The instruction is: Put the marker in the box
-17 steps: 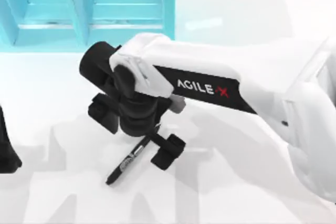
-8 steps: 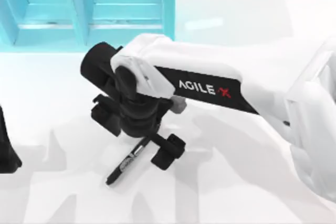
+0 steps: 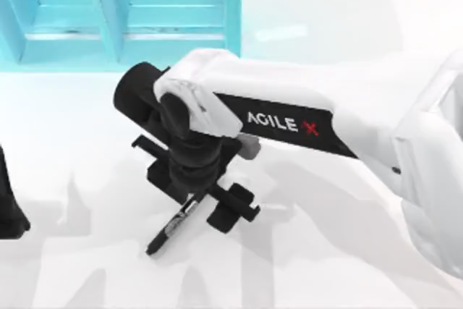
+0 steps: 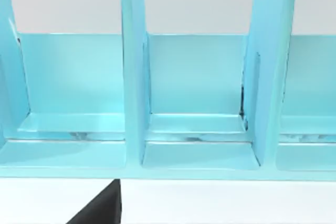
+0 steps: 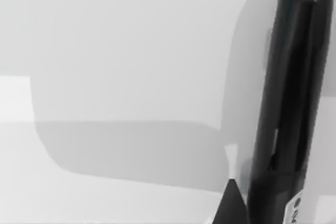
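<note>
Right gripper, frame centre, angled down, fingers spread astride slim black marker; glossy blue box seen upper left; left gripper's state cannot be told.

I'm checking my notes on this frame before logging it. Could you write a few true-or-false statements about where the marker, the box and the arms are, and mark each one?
1. The marker lies on the white table. True.
2. The marker is already inside the blue box. False: it lies on the table, well short of the box at the table's far edge.
3. The right gripper is over the marker's upper end. True.
4. The left arm is reaching for the marker. False: it sits at the table's left edge, away from the marker.
5. The box has upright dividers forming compartments. True.
</note>
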`<state>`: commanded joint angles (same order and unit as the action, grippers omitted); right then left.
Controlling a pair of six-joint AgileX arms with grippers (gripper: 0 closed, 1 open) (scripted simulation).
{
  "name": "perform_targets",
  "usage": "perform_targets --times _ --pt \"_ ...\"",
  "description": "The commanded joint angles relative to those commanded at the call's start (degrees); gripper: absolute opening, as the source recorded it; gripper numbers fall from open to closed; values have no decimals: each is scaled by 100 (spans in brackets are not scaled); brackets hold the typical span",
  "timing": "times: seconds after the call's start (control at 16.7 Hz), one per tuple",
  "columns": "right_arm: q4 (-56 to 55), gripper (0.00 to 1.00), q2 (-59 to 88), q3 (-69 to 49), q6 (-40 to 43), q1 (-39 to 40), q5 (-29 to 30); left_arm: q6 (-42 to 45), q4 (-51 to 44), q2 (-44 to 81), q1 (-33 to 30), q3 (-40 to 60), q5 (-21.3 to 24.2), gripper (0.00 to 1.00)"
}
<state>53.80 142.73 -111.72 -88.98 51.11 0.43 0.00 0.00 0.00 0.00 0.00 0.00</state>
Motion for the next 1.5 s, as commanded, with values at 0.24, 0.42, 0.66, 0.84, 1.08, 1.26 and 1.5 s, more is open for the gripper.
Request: perform_targets --times 0.24,0.42,0.66,0.84,1.08,1.26,1.5 --pt "0 0 0 0 0 0 0 0 0 0 0 0 0 100" --pt "0 0 0 0 0 0 0 0 0 0 0 0 0 100" --pt "455 0 -441 80 227 -14 -13 0 0 0 0 0 0 100" --pt "848 0 -463 -318 208 -19 -13 0 0 0 0 0 0 100" --pt "2000 0 -524 -1315 211 -21 -18 0 0 0 0 0 0 100" --pt "2529 0 -594 -1831 238 -24 -16 0 0 0 0 0 0 100" --pt "2589 0 -606 -1888 240 -26 -17 0 0 0 0 0 0 100"
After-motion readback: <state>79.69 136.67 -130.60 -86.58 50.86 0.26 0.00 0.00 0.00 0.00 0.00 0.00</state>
